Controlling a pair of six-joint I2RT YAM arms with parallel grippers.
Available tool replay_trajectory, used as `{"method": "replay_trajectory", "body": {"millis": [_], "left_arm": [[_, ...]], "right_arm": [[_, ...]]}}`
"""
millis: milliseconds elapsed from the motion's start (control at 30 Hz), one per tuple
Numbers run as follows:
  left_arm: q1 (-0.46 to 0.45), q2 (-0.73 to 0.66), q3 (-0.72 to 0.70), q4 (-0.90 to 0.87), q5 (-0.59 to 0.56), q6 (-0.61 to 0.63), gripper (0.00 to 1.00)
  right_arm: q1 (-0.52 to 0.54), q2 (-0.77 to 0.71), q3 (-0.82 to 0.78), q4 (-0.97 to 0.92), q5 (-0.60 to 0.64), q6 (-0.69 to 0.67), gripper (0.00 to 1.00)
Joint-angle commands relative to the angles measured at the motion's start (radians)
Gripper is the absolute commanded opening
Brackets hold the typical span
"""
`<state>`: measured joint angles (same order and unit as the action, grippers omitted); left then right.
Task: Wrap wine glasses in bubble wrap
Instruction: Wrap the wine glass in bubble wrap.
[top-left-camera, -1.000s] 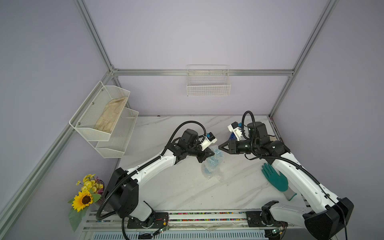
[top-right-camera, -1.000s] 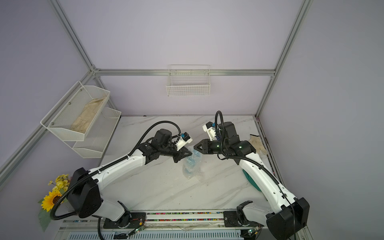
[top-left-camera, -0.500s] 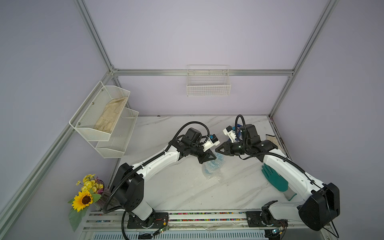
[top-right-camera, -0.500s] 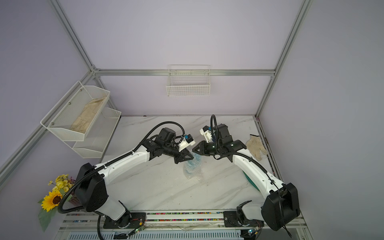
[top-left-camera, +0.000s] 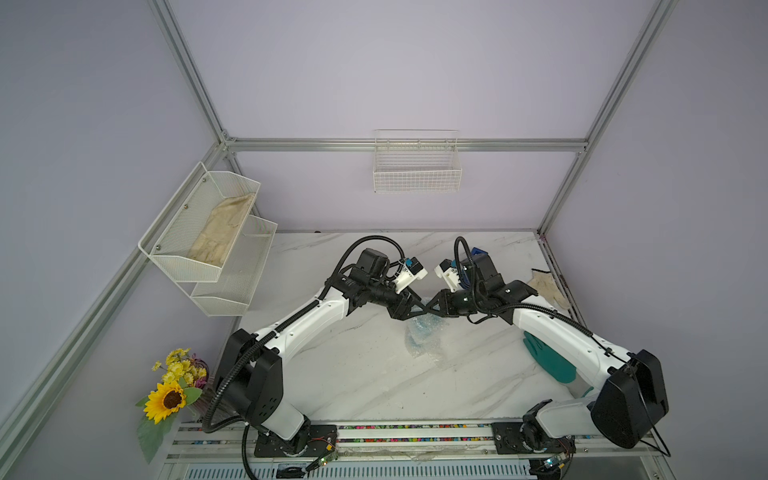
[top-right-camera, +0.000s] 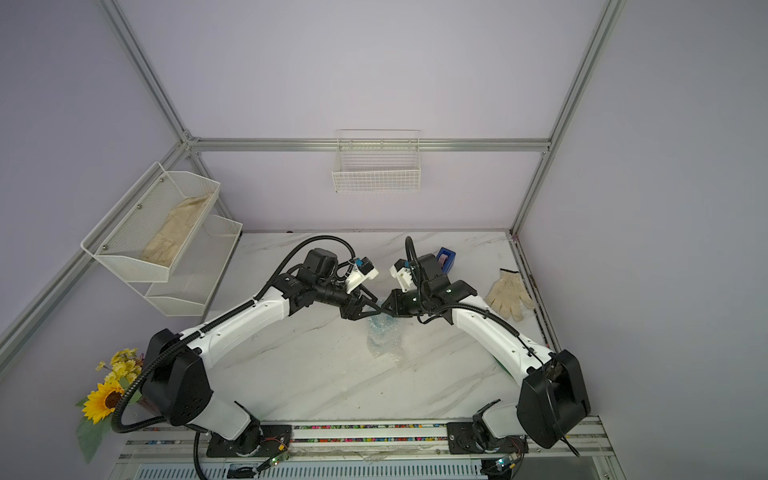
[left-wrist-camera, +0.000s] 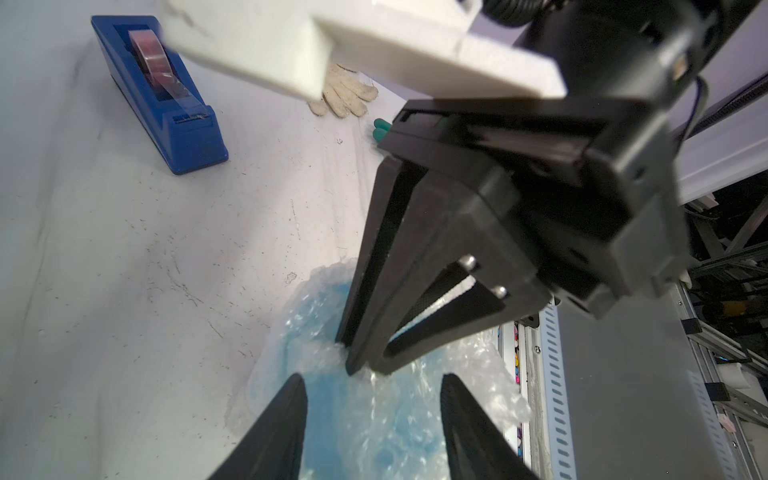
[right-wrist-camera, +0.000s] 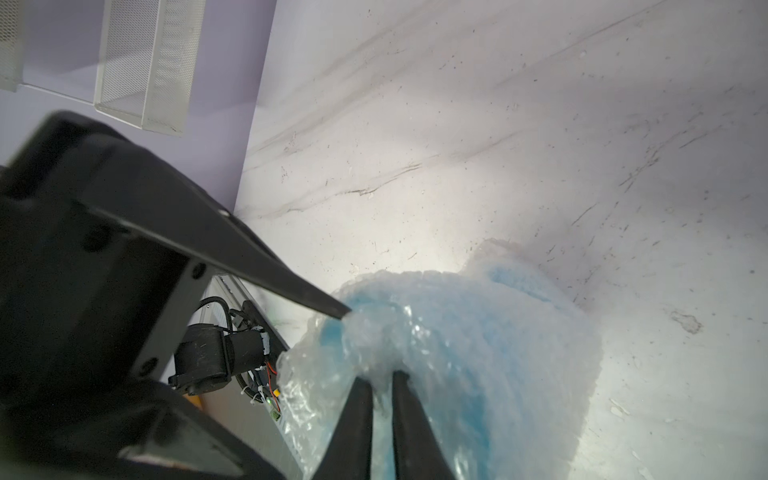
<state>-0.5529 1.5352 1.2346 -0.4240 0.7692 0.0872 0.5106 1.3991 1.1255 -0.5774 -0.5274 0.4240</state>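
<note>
Pinching a tuft of bubble wrap (right-wrist-camera: 374, 332) in my right gripper (right-wrist-camera: 382, 376), with my left gripper (left-wrist-camera: 372, 378) spread loose at nine o'clock. The goblet (top-left-camera: 424, 328) lies at six o'clock just below both, apparently covered all round; tucking and securing the ends is left.

Robot lab test cell: boxed in by lilac panels (top-left-camera: 395, 70) on aluminium framing (top-left-camera: 407, 144), floored with marble-print tabletop (top-left-camera: 365, 374), fitted with left arm (top-left-camera: 307, 324) and right arm (top-left-camera: 557, 336) on a near rail (top-left-camera: 415, 440).
</note>
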Motion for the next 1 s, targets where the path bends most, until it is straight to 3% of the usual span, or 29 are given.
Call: {"method": "replay_trajectory", "body": {"millis": [0, 100, 333, 533, 633, 967], "left_arm": [[0.025, -0.080, -0.049, 0.070, 0.042, -0.075, 0.55], [0.025, -0.097, -0.052, 0.071, 0.049, -0.108, 0.54], [-0.090, -0.163, -0.099, 0.082, -0.088, -0.109, 0.41], [-0.159, -0.162, -0.115, 0.087, -0.224, -0.105, 0.29], [-0.165, -0.132, -0.108, 0.082, -0.216, -0.103, 0.21], [-0.166, -0.010, -0.144, 0.065, -0.249, -0.098, 0.12]], "right_arm": [[0.013, 0.021, 0.006, -0.065, 0.062, -0.033, 0.13], [0.024, 0.056, 0.031, -0.105, 0.102, -0.057, 0.11], [0.055, 0.105, 0.054, -0.115, 0.177, -0.047, 0.10], [0.062, 0.113, 0.050, -0.094, 0.165, -0.028, 0.10], [0.062, 0.104, 0.043, -0.075, 0.139, -0.020, 0.11], [0.062, 0.091, 0.041, -0.035, 0.081, 0.005, 0.13]]}}
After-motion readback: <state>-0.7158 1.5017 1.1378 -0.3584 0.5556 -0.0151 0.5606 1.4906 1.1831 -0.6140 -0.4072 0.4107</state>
